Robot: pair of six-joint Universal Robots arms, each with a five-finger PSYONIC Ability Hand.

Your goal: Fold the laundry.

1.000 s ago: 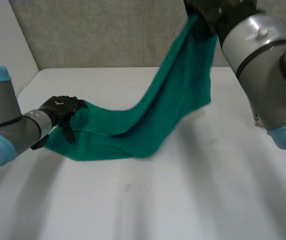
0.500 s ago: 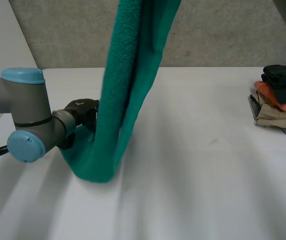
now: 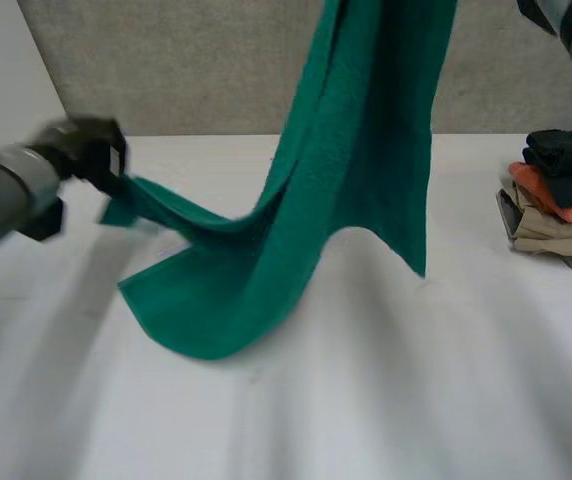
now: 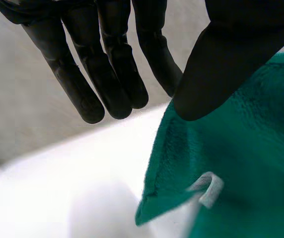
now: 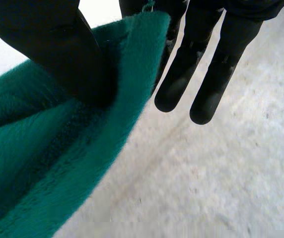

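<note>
Nearest you, the table (image 3: pixel 386 410) lies bare from 4 to 8 o'clock. At 7, the lowest fold of the towel (image 3: pixel 366 160) touches the table. Half a second ago the towel hung as a narrow column; now it spreads wide. Your left hand (image 3: pixel 91 150) has swung up and out to 10 o'clock, off the table, its thumb clamping a towel corner against straight fingers. The towel climbs toward 12, where your right hand (image 5: pixel 52 49) pinches its upper edge under the thumb, the other fingers straight. A stack (image 3: pixel 561 190) of folded clothes sits unmoved at 3, by the table's edge, with open table between it and the towel.
</note>
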